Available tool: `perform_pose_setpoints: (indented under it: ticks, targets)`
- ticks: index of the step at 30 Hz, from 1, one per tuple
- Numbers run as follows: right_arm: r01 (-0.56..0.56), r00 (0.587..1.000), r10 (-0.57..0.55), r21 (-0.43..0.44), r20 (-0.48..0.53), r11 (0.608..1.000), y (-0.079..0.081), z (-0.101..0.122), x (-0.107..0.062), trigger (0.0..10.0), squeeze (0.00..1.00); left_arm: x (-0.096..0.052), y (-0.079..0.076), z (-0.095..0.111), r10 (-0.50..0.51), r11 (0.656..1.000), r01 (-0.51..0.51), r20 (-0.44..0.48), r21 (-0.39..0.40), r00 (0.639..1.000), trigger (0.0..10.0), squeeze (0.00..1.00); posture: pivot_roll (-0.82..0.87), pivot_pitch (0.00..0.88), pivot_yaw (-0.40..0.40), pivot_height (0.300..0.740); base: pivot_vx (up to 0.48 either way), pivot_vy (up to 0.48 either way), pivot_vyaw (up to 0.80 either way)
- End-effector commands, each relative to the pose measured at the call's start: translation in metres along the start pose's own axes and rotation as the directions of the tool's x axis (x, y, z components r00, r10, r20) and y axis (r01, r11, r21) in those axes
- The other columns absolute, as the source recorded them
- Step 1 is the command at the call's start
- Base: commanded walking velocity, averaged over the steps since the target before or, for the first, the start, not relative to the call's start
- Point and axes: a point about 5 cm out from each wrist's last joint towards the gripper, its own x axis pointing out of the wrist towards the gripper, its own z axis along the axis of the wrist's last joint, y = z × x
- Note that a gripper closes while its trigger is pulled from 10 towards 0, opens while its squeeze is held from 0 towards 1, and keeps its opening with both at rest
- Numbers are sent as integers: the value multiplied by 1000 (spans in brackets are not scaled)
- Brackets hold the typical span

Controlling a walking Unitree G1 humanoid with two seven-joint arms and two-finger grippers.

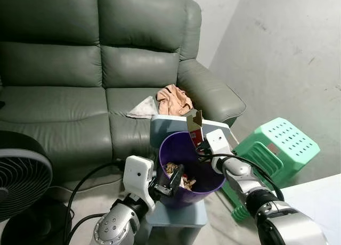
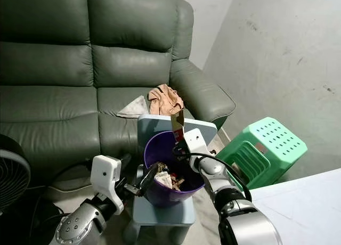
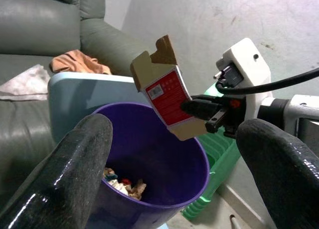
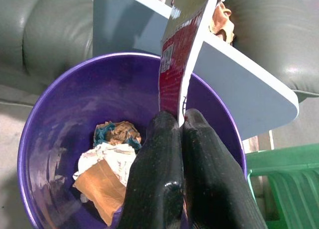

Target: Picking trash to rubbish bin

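- Left gripper (image 1: 169, 185), lower centre of the head view, is at the bin's near rim; its fingers (image 3: 75, 169) are spread wide.
- Purple bin (image 1: 210, 182) stands on a pale blue stool (image 1: 181, 215) and holds crumpled trash (image 4: 112, 157).
- Right gripper (image 1: 201, 149) is clamped on a red-and-brown carton (image 3: 167, 95), held upright over the bin's far rim.
- Green stool (image 1: 277, 146) lies at right.
- A cloth (image 1: 173, 100) rests on the grey sofa (image 1: 69, 69) behind.

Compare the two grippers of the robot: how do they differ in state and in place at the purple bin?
The right gripper is shut on the red carton, above the purple bin; the left gripper is open and holds nothing. The right is at the bin's far rim, the left at its near side. Both have black fingers.
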Motion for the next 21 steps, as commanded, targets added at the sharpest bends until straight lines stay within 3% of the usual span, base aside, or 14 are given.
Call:
perform_pose_setpoints:
  ticks: [1, 7, 8, 9, 21]
  targets:
    - [15, 1000, -15, -14, -6, 1000, -8, -1, -2, 10000, 0, 0, -6, -1, -14, 1000, 13, -5, -17, 1000, 10000, 0, 193, 45, -260, 740, 0, 0, 0]
    - [7, 999, -7, 0, -31, 1000, -7, -8, -3, 10000, 0, -1, -8, 0, -23, 999, 23, -7, -22, 1000, 10000, 0, 190, 49, -257, 740, 0, 0, 0]
    - [14, 999, -14, -4, -36, 1000, -7, -9, -4, 10000, 847, -1, -8, 1, -26, 999, 25, -7, -20, 1000, 10000, 0, 191, 50, -258, 740, 0, 0, 0]
    - [12, 999, -11, 12, -39, 1000, -7, -10, -4, 10000, 1000, 0, -8, 1, -30, 999, 29, -6, -15, 1000, 10000, 0, 191, 50, -258, 740, 0, 0, 0]
    - [29, 999, -29, 20, -23, 999, -8, -8, -3, 10000, 1000, 3, -4, 7, -29, 1000, 29, 16, 0, 999, 10000, 0, 196, 25, -253, 740, 0, 0, 0]
